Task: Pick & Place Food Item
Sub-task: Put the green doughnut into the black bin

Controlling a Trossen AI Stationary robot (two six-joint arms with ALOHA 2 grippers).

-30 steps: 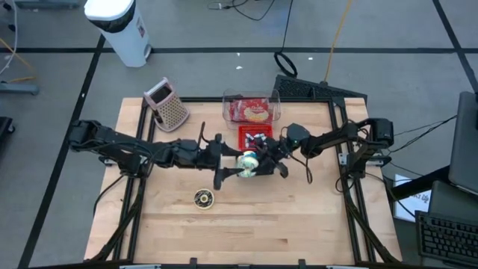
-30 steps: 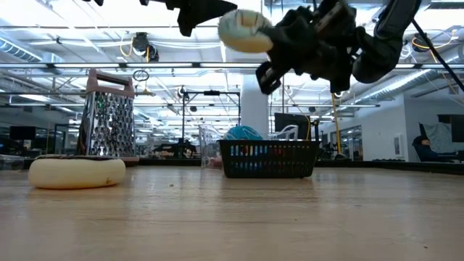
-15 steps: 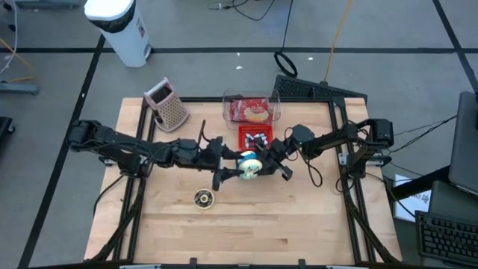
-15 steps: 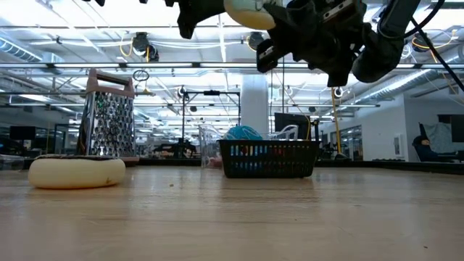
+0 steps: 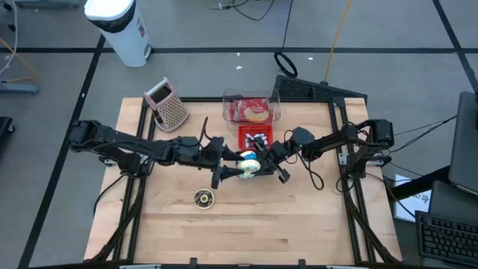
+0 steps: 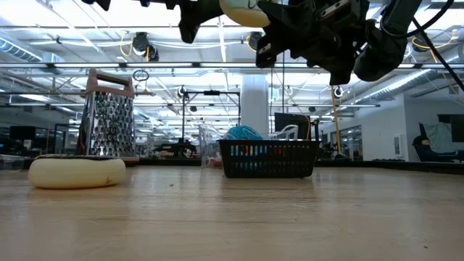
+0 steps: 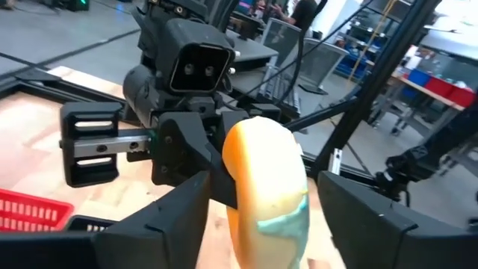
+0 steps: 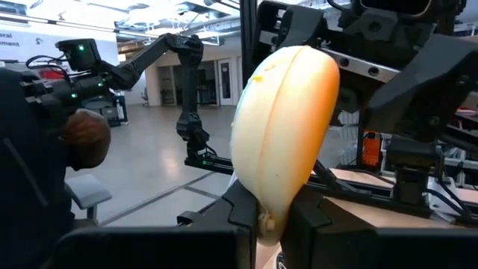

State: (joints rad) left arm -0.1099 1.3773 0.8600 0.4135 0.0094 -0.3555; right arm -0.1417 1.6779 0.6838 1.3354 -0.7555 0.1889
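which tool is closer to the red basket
Right. The right tool, holding the bun, sits just in front of the red basket; the left tool is farther off to the side.

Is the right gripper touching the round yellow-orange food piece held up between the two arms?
Touching. In the right wrist view, the right gripper has its dark fingers shut on the food piece's lower edge.

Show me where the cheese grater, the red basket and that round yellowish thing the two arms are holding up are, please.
cheese grater (image 5: 173, 112), high view, on its perforated metal face.
red basket (image 5: 255, 137), high view, on its near rim.
round yellowish food item (image 8: 287, 134), right wrist view, on its domed side above the pinching fingers.
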